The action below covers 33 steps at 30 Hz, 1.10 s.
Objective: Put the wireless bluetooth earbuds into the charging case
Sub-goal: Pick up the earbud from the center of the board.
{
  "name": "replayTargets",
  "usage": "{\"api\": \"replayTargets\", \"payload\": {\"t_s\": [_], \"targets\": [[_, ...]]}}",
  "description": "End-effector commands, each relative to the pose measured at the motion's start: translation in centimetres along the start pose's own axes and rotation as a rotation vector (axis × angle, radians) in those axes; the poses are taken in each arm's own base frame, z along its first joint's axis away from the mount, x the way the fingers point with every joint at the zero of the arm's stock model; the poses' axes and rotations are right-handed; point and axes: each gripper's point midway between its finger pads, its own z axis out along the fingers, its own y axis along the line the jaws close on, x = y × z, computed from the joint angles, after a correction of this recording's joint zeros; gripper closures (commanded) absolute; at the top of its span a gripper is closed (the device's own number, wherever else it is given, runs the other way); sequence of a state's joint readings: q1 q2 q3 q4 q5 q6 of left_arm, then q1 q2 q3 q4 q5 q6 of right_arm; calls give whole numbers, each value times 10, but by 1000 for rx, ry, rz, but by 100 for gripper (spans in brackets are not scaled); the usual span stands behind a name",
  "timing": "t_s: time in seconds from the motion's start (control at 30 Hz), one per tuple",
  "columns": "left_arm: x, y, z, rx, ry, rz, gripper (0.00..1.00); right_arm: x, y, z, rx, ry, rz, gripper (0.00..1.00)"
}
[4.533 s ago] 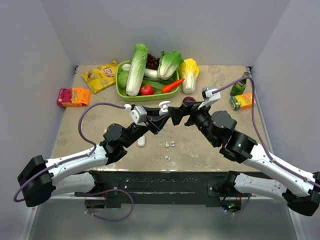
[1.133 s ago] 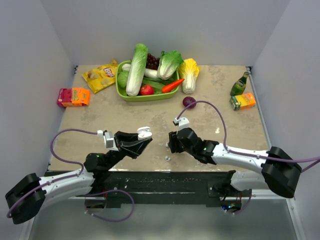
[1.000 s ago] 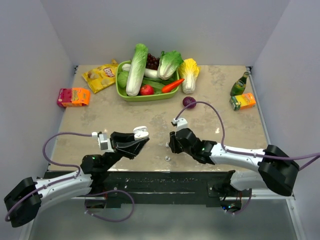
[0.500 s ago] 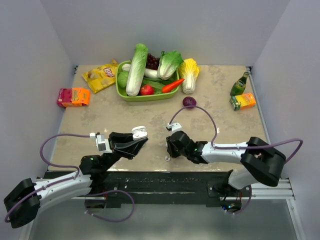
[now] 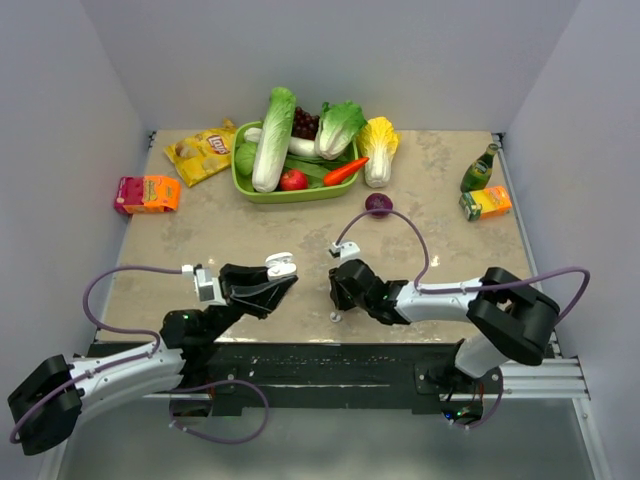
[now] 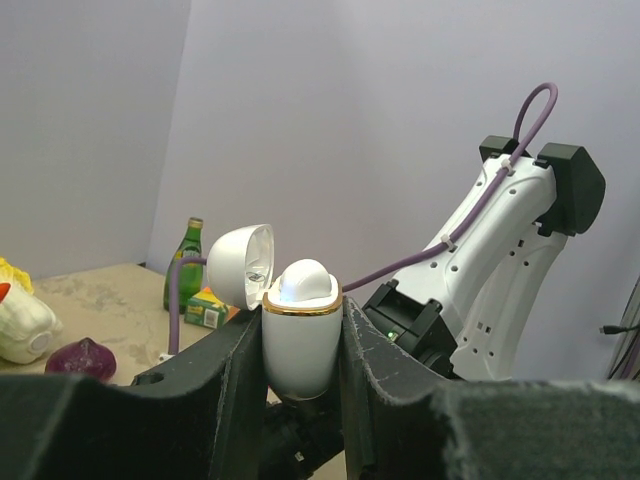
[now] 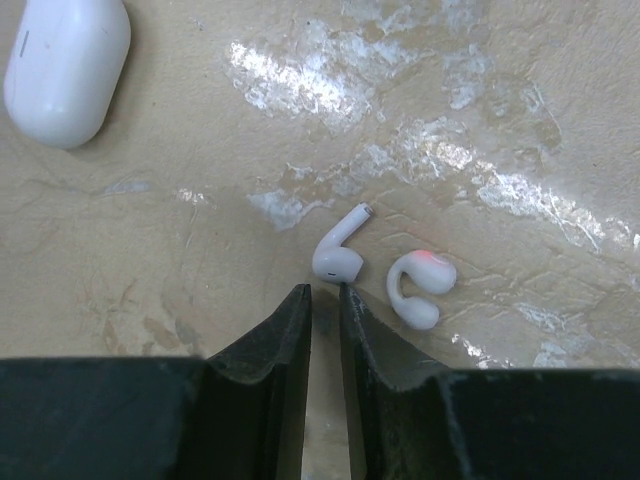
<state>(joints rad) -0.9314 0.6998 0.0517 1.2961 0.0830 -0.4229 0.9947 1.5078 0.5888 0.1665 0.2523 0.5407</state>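
Hand on right: low on the counter, almost shut, holding nothing.
Earbud: lying just past those tips, second bud beside it.
Hand on left: squeezing the case up high, lid open.
Risk: such a small gap may push the slippery earbud away instead of grabbing it.

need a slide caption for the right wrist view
Right gripper, jaws barely parted, tips just short of two white earbuds lying on the marble table, a closed white pod nearby.
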Motion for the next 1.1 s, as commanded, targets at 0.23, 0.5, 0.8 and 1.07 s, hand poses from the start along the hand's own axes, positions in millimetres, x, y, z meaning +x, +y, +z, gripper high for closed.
{"api": "replayTargets", "payload": {"t_s": [0.23, 0.5, 0.8, 1.07], "targets": [[5, 0, -31, 17, -39, 19, 100, -24, 26, 24, -50, -16, 14, 68], [2, -2, -31, 25, -48, 25, 100, -70, 37, -1, -92, -127, 5, 34], [3, -2, -34, 23, -46, 23, 100, -97, 2, -14, 44, -172, -68, 35], [2, -4, -32, 35, -46, 18, 100, -93, 0, 5, 72, -54, -253, 37]]}}
